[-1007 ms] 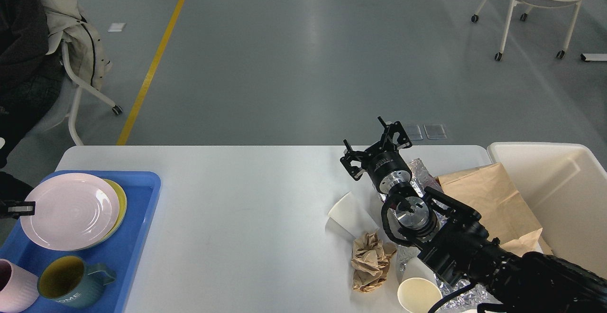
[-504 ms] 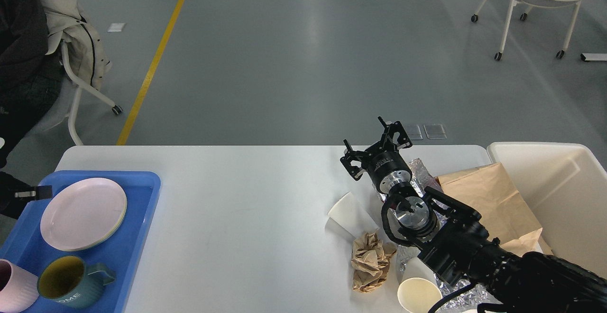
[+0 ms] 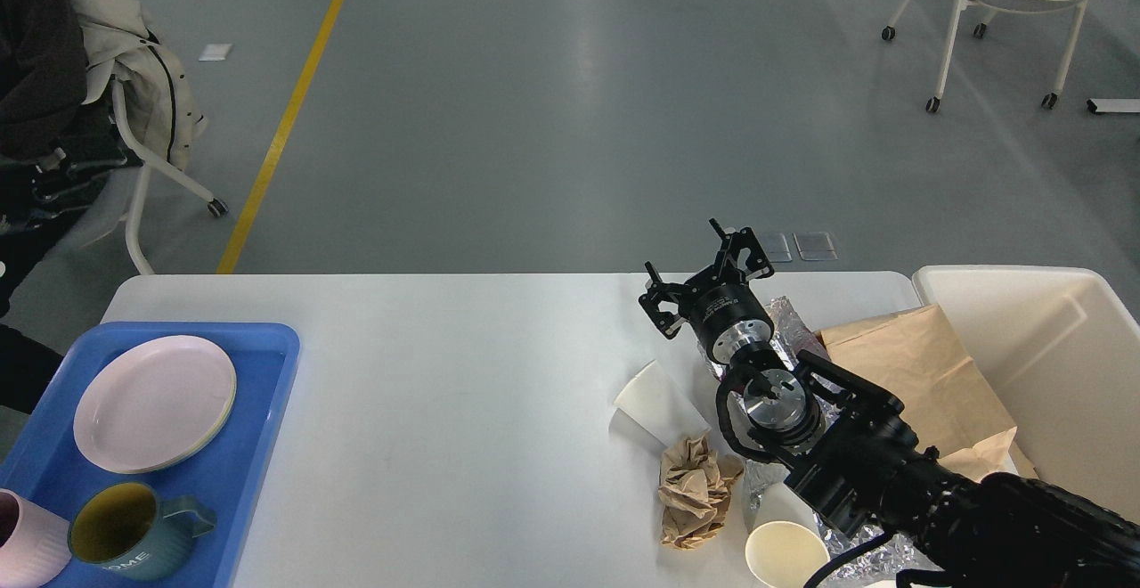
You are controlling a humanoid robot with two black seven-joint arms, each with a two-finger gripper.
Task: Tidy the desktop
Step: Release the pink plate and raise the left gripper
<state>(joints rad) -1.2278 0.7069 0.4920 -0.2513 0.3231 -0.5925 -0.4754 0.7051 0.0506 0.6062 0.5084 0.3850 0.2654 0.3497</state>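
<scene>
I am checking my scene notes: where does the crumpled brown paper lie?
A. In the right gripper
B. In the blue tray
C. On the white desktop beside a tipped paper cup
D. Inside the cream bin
C: the crumpled brown paper lies on the desktop, just below the tipped paper cup.

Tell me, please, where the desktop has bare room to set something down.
The widest free patch on the desktop runs from the blue tray across to the tipped paper cup. The far strip along the back edge is bare too. The right end is crowded: crumpled brown paper, foil, a paper bag, another cup and the right gripper.
</scene>
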